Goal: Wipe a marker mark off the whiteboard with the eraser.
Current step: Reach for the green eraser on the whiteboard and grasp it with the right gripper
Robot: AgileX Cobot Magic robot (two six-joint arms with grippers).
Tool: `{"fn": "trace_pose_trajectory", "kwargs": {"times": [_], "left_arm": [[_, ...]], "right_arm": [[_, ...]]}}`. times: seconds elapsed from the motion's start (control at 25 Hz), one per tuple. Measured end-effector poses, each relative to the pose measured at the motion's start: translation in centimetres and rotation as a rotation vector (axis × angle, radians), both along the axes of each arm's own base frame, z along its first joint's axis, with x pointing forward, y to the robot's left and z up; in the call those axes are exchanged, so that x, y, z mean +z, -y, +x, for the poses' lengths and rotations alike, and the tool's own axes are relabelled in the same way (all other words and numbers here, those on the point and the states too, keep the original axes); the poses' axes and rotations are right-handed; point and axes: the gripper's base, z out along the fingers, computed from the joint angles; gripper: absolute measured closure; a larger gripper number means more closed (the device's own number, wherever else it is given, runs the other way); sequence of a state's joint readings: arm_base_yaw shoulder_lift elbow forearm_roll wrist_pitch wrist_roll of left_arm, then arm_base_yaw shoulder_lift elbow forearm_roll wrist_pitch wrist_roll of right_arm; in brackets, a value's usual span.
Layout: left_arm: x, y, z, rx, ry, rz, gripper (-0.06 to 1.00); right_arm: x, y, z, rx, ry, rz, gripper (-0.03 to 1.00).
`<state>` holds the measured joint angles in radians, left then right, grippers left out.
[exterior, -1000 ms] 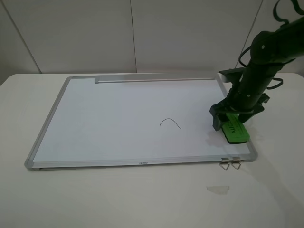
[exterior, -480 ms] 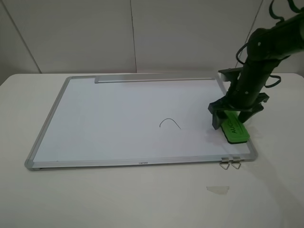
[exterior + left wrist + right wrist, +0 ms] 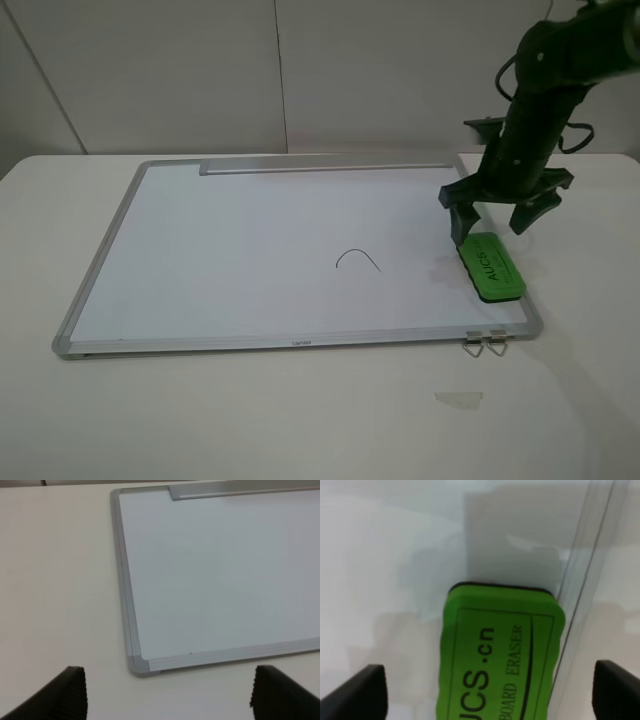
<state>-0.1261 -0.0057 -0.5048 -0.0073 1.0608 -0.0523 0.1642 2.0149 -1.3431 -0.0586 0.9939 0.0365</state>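
The whiteboard (image 3: 250,240) lies flat on the table, and the marker mark (image 3: 358,260) is a thin dark arch right of its middle. The green eraser (image 3: 491,266) rests on the board's near right corner, against the frame. My right gripper (image 3: 493,222) hangs open just above the eraser's far end and holds nothing. In the right wrist view the eraser (image 3: 500,655) lies between the spread fingertips of that gripper (image 3: 487,690) without touching them. My left gripper (image 3: 167,695) is open over the bare table by the whiteboard's (image 3: 215,570) corner. It is out of the exterior view.
A grey tray strip (image 3: 325,166) runs along the board's far edge. Two metal clips (image 3: 485,344) stick out at the near right corner. A clear scrap of tape (image 3: 458,398) lies on the white table (image 3: 300,420) in front of them.
My right gripper has risen from around the eraser and drawn slightly back. The eraser stays on the board. The mark is unchanged.
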Motion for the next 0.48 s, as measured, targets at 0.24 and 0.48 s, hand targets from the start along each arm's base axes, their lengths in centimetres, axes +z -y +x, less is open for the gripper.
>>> {"fn": "trace_pose_trajectory", "kwargs": {"times": [0.24, 0.48], "left_arm": [[0.0, 0.0, 0.0, 0.0, 0.0, 0.0, 0.26], [0.0, 0.0, 0.0, 0.0, 0.0, 0.0, 0.26]], "right_arm": [[-1.4, 0.1, 0.1, -0.001, -0.034, -0.021, 0.15], [-3.1, 0.1, 0.1, -0.003, -0.076, -0.027, 0.15]]}}
